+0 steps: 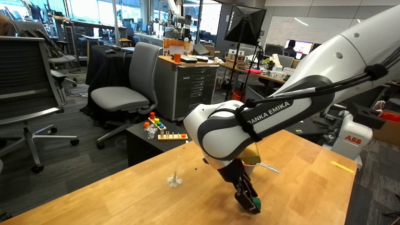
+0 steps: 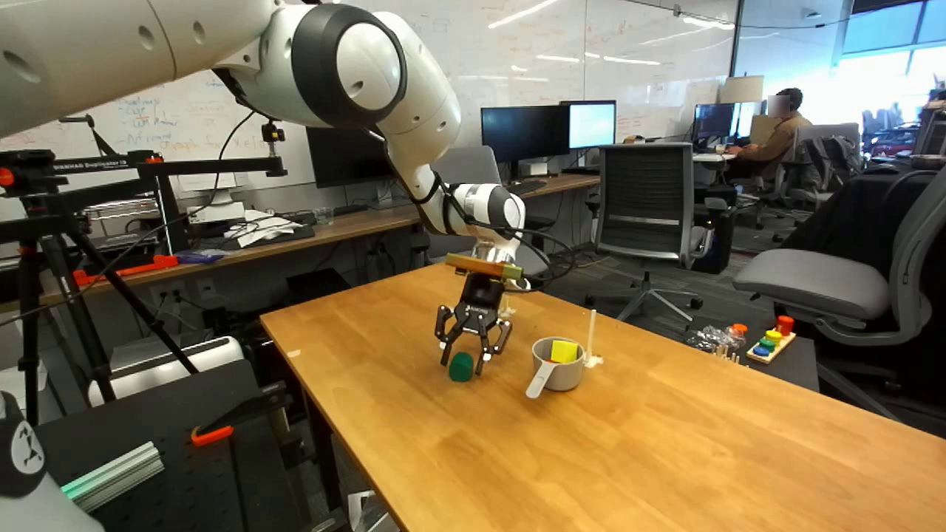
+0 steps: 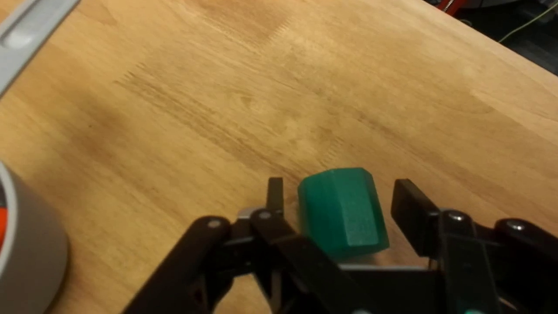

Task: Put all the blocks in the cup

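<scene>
Green block [image 3: 342,213]: one, resting on the wooden surface [image 2: 635,451] between the fingers [image 3: 412,213] of my tool [image 2: 463,366]. The only block I find outside the cup [image 2: 569,375].

Tool: jaws apart, one finger to each side of the block, a gap showing on both sides in the wrist view; nothing gripped.

Step in hand, as I judge it: picking up this last block. Next move: close evenly, then lift straight; its bevelled faces could let it twist under an off-centre pinch.

Cup: one, grey, upright, near the block, handle [image 2: 540,380] jutting from the rim. Contents: yellow block [image 2: 565,352]; red block [image 3: 2,224], mostly hidden, judged from a sliver of colour. Bare wood lies between the green block and the cup, so I expect a short carry, raised above the rim; the fit on top of the others may be tight.

Stick [image 2: 592,332]: one, thin, upright, near the cup. I would release short of it.

Edge [image 3: 487,38] of the surface: crosses the upper right of the wrist view, well apart from the block; I would travel away from it.

Grey chair [image 2: 813,279] and dark stand [image 1: 145,153]: beyond the surface, outside my intended path.
</scene>
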Available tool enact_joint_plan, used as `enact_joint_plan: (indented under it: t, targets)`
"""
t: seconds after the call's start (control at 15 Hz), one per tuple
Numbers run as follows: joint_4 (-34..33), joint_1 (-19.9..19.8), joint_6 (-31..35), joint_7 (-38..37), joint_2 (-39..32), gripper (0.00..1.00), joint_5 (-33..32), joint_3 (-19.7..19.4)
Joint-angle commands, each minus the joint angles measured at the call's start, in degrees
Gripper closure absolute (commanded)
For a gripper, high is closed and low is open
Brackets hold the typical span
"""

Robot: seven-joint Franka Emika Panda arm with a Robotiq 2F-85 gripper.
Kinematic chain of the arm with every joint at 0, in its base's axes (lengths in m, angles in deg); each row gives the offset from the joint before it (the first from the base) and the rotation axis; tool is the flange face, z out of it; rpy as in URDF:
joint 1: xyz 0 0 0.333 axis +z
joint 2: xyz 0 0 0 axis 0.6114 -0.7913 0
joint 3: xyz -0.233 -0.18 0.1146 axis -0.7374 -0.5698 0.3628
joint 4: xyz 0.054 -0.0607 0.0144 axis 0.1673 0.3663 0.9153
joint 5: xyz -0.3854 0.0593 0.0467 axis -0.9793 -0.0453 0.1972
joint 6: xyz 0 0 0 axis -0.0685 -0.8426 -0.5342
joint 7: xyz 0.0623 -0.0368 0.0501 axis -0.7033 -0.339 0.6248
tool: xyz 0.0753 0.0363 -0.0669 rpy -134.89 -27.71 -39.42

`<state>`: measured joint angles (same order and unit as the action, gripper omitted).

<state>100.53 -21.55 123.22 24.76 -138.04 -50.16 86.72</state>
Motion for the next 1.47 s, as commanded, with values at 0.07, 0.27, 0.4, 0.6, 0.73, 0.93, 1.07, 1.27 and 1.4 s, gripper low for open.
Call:
enact_joint_plan:
  t: [0.07, 0.27, 0.4, 0.6, 0.73, 0.93, 1.07, 1.27, 1.4]
  targets:
    - [-1.41, 0.17, -0.10, -1.25, -0.54, 0.73, 0.52, -0.32]
    - [-1.50, 0.05, -0.13, -1.55, -0.49, 0.81, 0.66, -0.36]
    - [-1.57, -0.06, -0.35, -1.81, -0.17, 0.81, 0.82, -0.38]
    - [-2.00, -0.15, -0.46, -2.40, 1.18, 0.81, 0.62, -0.73]
    - [-2.08, -0.43, -0.06, -3.04, 2.77, 0.81, 0.18, -1.01]
    - [-3.58, -0.90, 0.11, -4.37, 4.74, 0.81, 0.33, -1.55]
    - [-4.58, -1.38, 0.12, -5.32, 5.79, 0.81, 0.60, -1.88]
    - [-5.53, -2.17, 0.16, -6.94, 6.71, 0.81, 0.66, -2.39]
    - [-5.88, -2.86, 0.14, -8.01, 6.95, 0.81, 0.69, -2.65]
